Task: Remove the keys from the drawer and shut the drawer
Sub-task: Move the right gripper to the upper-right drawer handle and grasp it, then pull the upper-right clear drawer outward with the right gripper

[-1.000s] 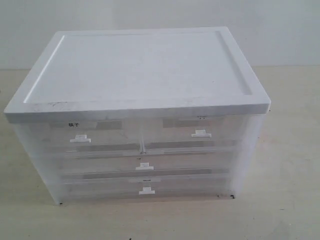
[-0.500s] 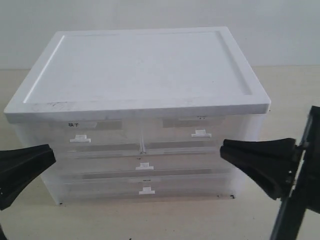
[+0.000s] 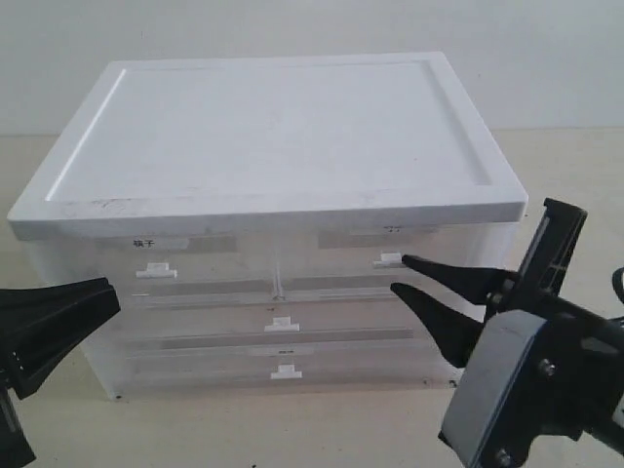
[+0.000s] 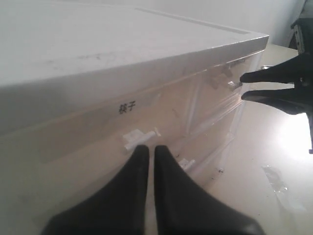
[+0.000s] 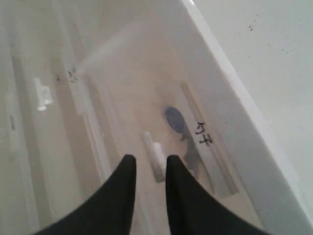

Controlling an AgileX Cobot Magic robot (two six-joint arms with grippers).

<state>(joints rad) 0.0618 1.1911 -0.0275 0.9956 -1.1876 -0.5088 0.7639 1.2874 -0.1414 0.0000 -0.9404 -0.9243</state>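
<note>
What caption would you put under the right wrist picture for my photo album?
Open right tool poised at the white tab handle of the clear drawer, blue-fobbed keys showing through its front.

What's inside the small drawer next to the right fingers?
Through the drawer front, a round blue fob and a dark blur, likely keys, show. The frosted plastic hides the rest.

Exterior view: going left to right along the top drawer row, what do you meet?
left gripper → white tab handle of the black-labelled drawer → seam between the half-width drawers → right gripper, open, tips at the faint-labelled drawer's own handle.
</note>
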